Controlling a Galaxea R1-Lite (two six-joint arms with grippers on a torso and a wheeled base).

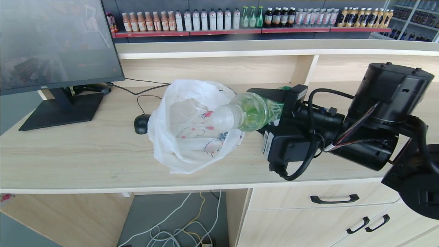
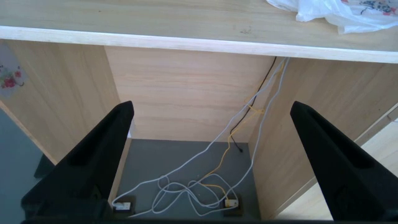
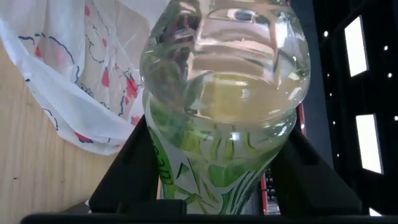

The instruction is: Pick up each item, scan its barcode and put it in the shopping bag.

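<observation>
Right gripper clamps the bottle at frame centre, its end over the shopping bag mouth. Left wrist view: left gripper spread wide, holding nothing (cables beneath the counter)

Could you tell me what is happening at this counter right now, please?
The robot's right gripper is shut on a clear bottle with green markings. It holds the bottle on its side, with the free end at the open mouth of the white shopping bag, which sits on the wooden counter. The bottle is not yet released. The left gripper is open and empty, low in front of the counter, facing the cables underneath.
</observation>
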